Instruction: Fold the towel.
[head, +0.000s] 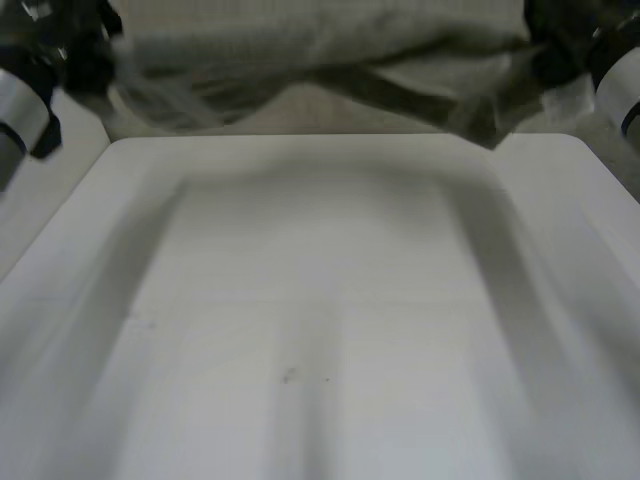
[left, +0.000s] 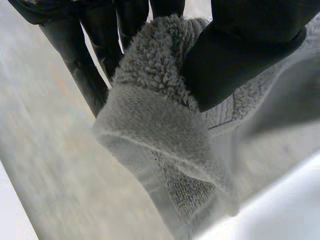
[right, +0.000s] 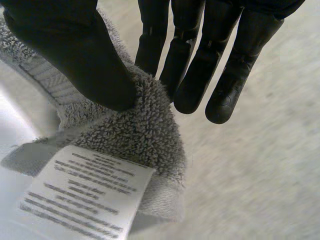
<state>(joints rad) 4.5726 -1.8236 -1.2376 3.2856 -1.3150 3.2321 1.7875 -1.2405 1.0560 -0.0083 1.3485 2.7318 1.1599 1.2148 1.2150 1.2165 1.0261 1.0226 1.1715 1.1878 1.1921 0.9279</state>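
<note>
- Holding the towel (head: 320, 45) aloft looks like the step you are in. It is stretched between both hands at the table's far edge, nearly straight across, with no fold made yet.
- White table (head: 320, 330): a broad bare top runs from the far edge down to the near side, so you have ample room to lay the cloth out. The side edges sit close under each arm.
- Grey terry towel: I cannot tell whether its lower hem touches the far edge or hangs just off it.
- Left hand (left: 240, 55): the thumb pinches a hemmed corner of the towel against the fingers.
- Right hand (right: 75, 55): the thumb clamps the opposite corner against the fingers, which stay straight.
- Care label (right: 85, 195): sewn at the right-hand corner, hanging free below the thumb.
- Next move, as I judge it: bring both corners level over the open top and lower them evenly, so the cloth lands flat inside the edges.
</note>
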